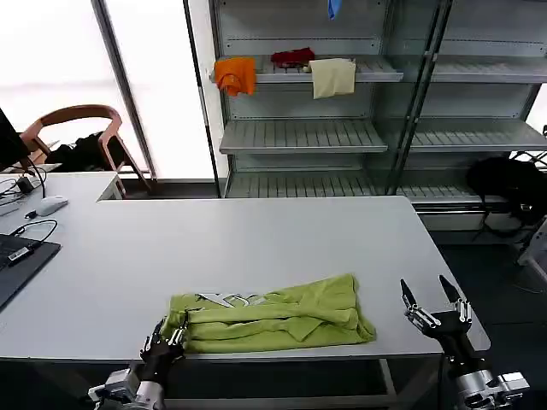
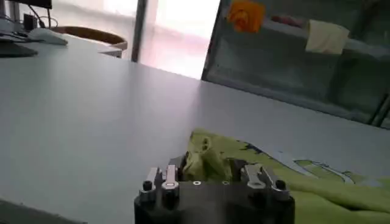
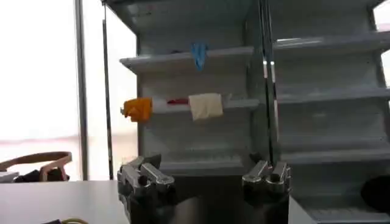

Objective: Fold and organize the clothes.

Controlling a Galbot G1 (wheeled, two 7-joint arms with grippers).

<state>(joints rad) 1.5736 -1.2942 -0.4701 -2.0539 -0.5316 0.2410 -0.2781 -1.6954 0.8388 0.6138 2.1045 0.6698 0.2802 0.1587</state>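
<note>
The T-shirt [image 1: 273, 318] is lime-green, thin and soft, folded into a long rumpled band with loose creases and a pale print showing on its upper left part. It lies near the front edge of the desk [image 1: 256, 239], roughly in the middle. In the left wrist view the cloth [image 2: 256, 167] bunches up into a small peak just ahead of the fingers.

The desk is a smooth, matte white slab with rounded corners. At its far left sit a mouse [image 1: 51, 204], cables and the corner of a dark flat device. Behind stands grey metal shelving [image 1: 303, 137] with slatted shelves; an orange cloth [image 1: 236, 75], a red item and a cream cloth [image 1: 332, 77] hang on an upper shelf. A wooden chair [image 1: 81, 128] stands by the bright window at left.

The left hand [image 1: 171, 335] reaches up from below the front edge, its fingers clenched on the shirt's left end. The right hand [image 1: 434, 306] hovers at the desk's right front corner, apart from the shirt, its dark pointed fingers spread and released, grasping nothing.
</note>
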